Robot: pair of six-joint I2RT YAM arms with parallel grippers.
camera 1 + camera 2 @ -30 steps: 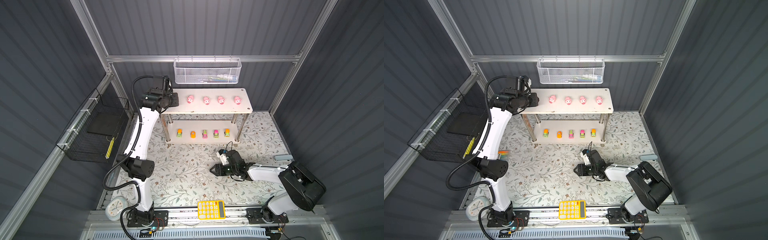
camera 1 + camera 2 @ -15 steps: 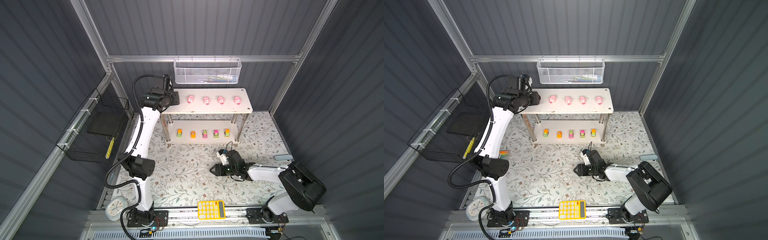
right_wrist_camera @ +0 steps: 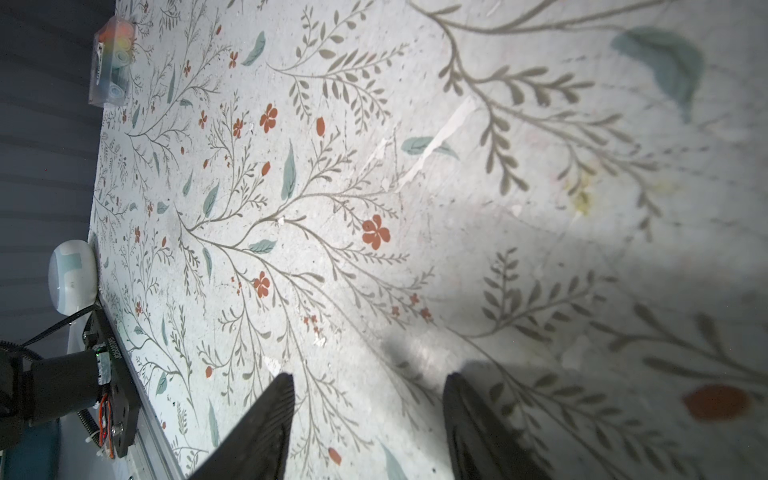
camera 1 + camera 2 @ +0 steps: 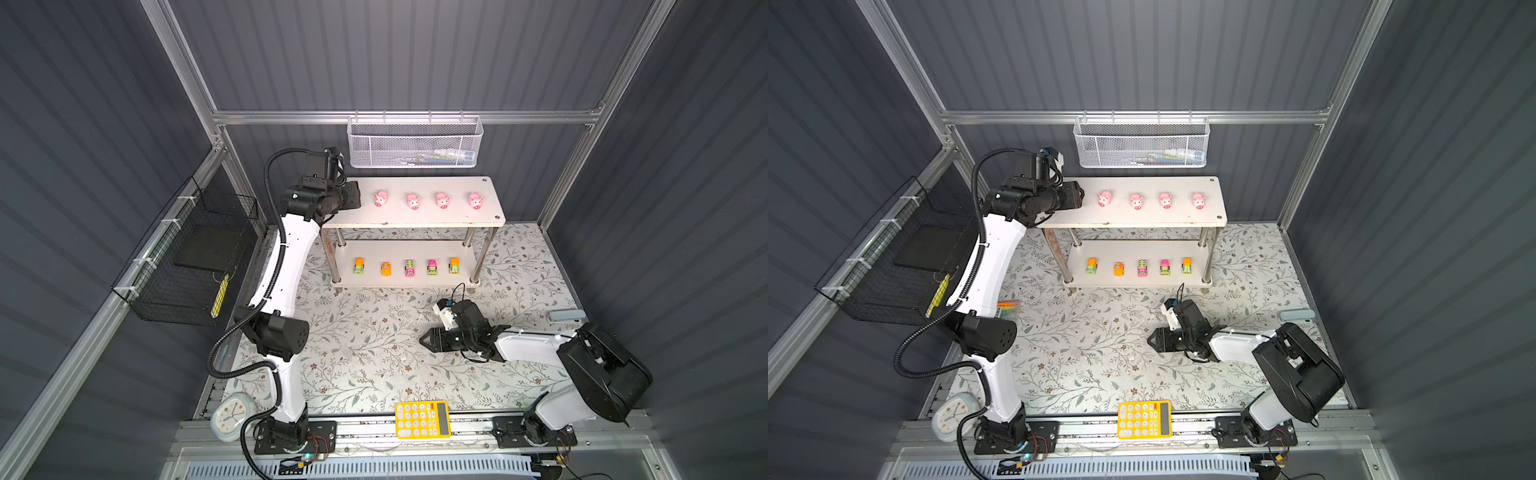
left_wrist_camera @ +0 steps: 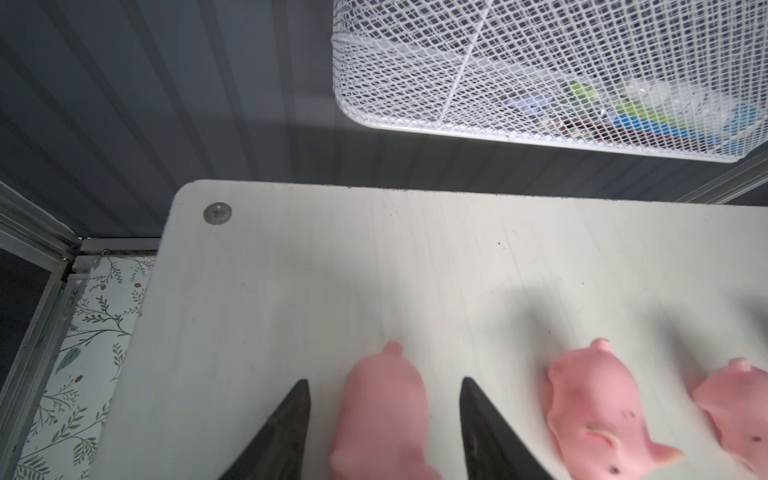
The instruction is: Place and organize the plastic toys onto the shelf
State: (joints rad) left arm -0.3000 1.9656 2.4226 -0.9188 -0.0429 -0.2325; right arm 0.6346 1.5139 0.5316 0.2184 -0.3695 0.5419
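Observation:
The white two-tier shelf [image 4: 419, 217] stands at the back. In both top views, several pink pigs [image 4: 413, 201] sit in a row on its top board and several small vehicles [image 4: 386, 269] line the lower board. My left gripper [image 4: 353, 198] hovers at the top board's left end. In the left wrist view it [image 5: 384, 382] is open, and a pig [image 5: 380, 409] lies on the board between its fingers with a gap on each side. Two more pigs [image 5: 590, 409] lie beside it. My right gripper [image 4: 424, 340] rests low over the floral mat, open and empty [image 3: 368, 376].
A white mesh basket [image 4: 415, 143] hangs on the back rail just above the shelf. A black wire basket [image 4: 187, 266] hangs on the left wall. A yellow calculator [image 4: 422, 419] and a clock [image 4: 230, 417] lie at the front edge. A marker pack [image 4: 1008, 307] lies at the mat's left.
My left gripper's jaws have opened and let go of the pig on the top board. The right arm has not moved.

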